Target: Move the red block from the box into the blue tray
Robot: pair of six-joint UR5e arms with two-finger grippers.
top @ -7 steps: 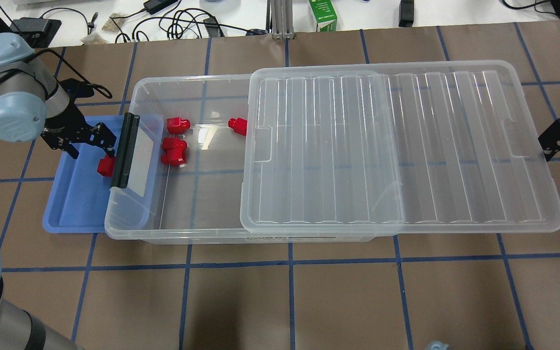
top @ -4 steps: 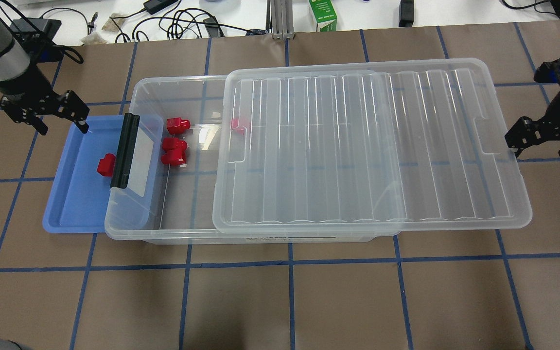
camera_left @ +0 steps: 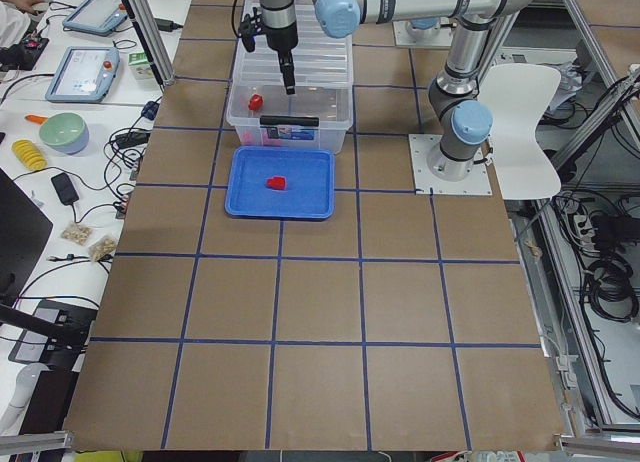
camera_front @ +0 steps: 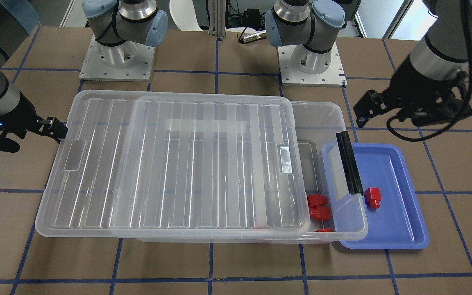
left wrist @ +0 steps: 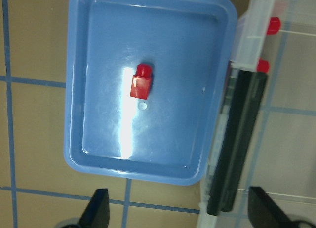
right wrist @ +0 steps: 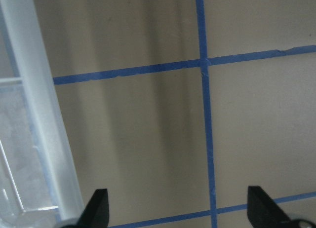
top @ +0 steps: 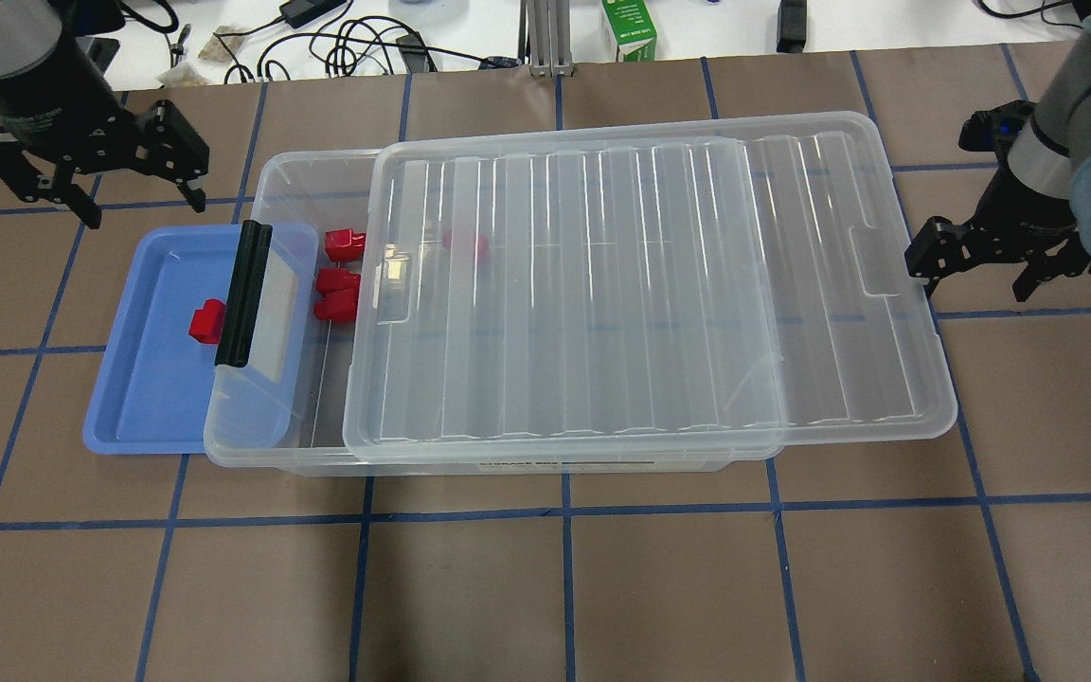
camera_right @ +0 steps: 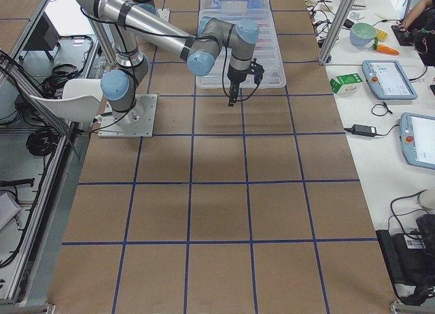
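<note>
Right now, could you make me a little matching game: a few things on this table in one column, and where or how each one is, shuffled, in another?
Things:
1. red block
2. clear lid
3. left gripper
4. green carton

States:
A. lies over most of the box
B. stands on the white desk past the table
C. open and empty
D. lies in the blue tray

Pairs: 1-D, 2-A, 3-C, 4-B.

silver-grey tube arms [camera_front: 134,9] with pale blue joint caps [camera_front: 158,22] rise from square steel base plates [camera_front: 88,72] (screws along the edges), the left gripper [top: 144,210] and right gripper [top: 976,282] are black, and a black cable [camera_front: 412,139] loops by the left.
</note>
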